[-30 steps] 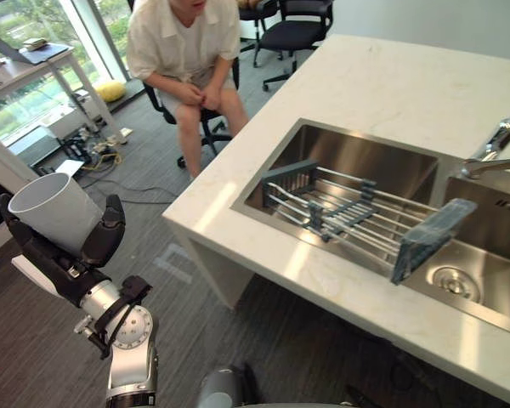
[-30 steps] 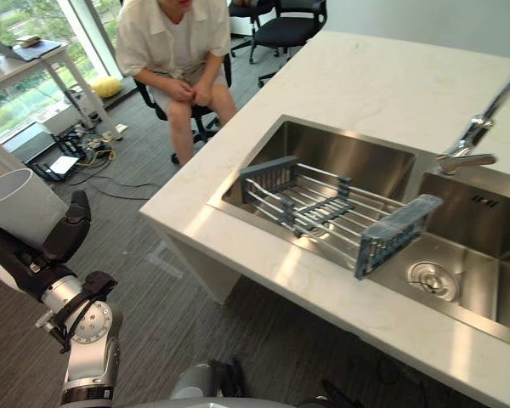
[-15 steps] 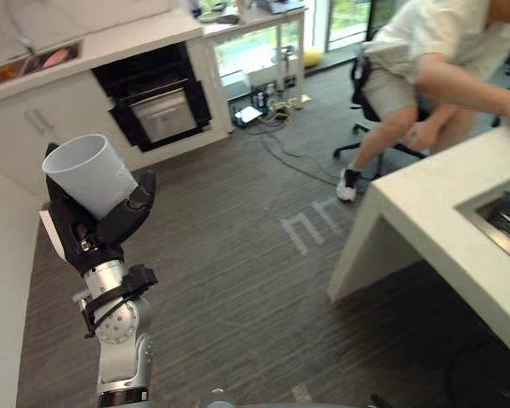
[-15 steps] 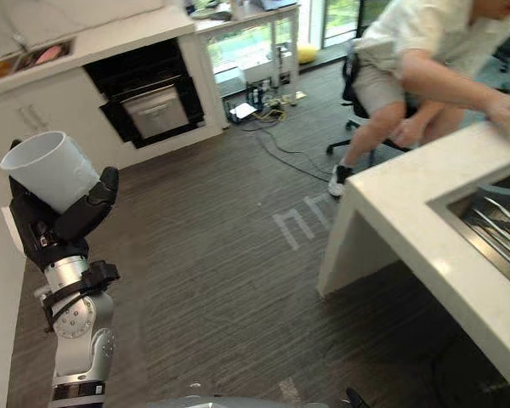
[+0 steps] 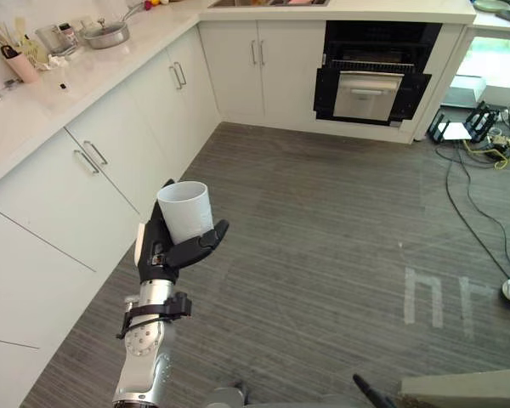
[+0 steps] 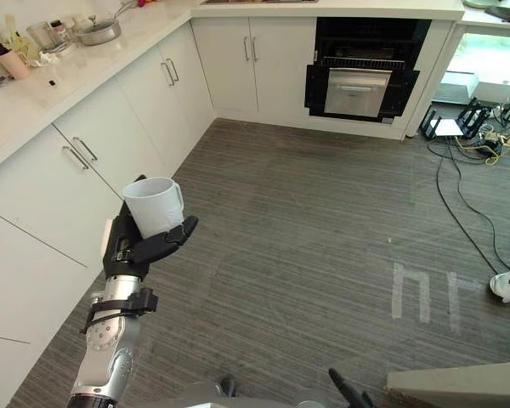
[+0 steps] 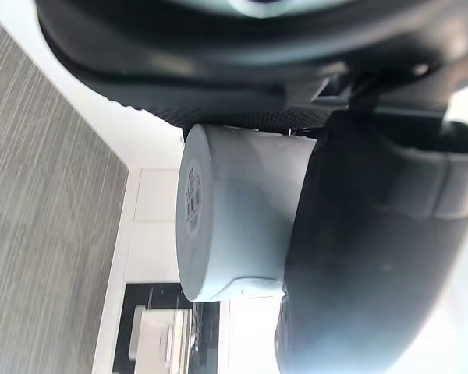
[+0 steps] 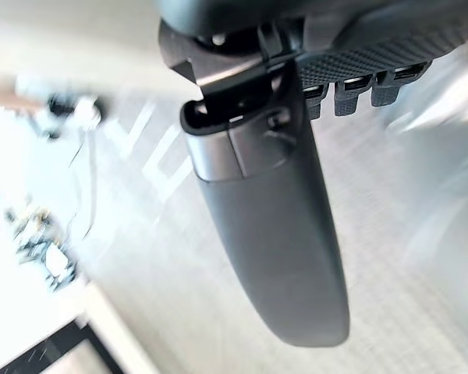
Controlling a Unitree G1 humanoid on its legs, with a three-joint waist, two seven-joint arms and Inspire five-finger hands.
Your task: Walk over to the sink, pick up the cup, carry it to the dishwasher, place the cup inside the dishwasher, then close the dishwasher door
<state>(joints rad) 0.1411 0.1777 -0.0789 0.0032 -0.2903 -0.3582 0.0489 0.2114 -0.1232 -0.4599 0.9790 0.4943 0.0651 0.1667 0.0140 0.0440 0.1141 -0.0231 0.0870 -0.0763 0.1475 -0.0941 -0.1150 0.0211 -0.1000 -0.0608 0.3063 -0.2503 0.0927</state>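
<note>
White cabinets (image 5: 110,161) and a countertop (image 5: 34,102) carrying a pan (image 5: 106,34) now run down the left of the frame, where the sink and a seated person showed a moment back. It is the robot's head that has swung round, not the things. Low and left of centre, the cup (image 5: 185,211) stands upright in the left hand (image 5: 166,251), fingers (image 5: 159,219) wrapped behind its wall and the thumb clamped across the front. Pickup looks done and the carry under way. At upper right the dark dishwasher (image 5: 370,85), as I take it, waits with its door ajar, well apart across the floor (image 5: 323,238). The right hand (image 8: 273,234) is relaxed and empty.
</note>
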